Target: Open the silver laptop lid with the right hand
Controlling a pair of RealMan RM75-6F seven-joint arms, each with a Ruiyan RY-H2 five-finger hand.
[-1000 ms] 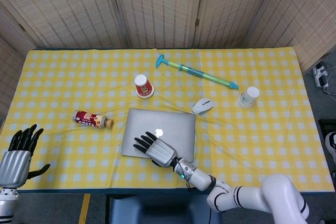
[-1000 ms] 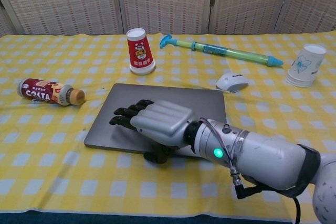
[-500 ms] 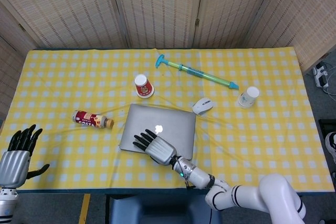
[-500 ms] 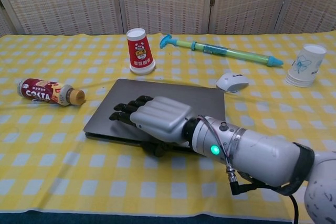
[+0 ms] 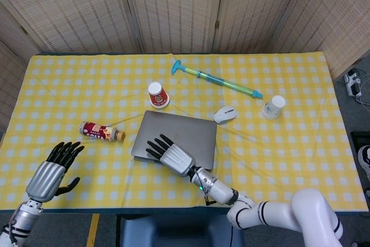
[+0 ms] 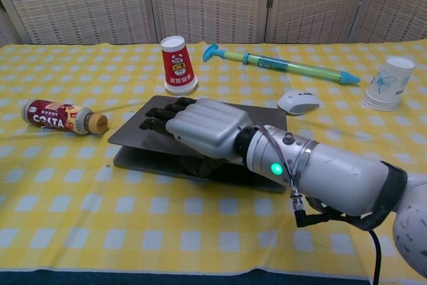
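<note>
The silver laptop (image 5: 186, 131) lies near the table's front middle, and its lid (image 6: 269, 117) is lifted a little off the base (image 6: 150, 160), leaving a dark gap along the front. My right hand (image 5: 171, 155) grips the lid's front edge, its fingers (image 6: 162, 113) spread flat on top and the thumb tucked underneath. In the chest view the right hand (image 6: 202, 128) covers much of the lid. My left hand (image 5: 52, 174) hovers over the table's near left corner, fingers apart and holding nothing; only the head view shows it.
A red paper cup (image 5: 157, 94) stands just behind the laptop. A Costa bottle (image 5: 102, 132) lies to its left and a white mouse (image 5: 225, 114) sits at its right rear corner. Further back lie a green-blue water pump toy (image 5: 217, 78) and a white cup (image 5: 273, 106).
The lid's front edge has risen from flat to a small gap as my right hand lifted and pushed it back. My left hand has moved right over the table's corner.
</note>
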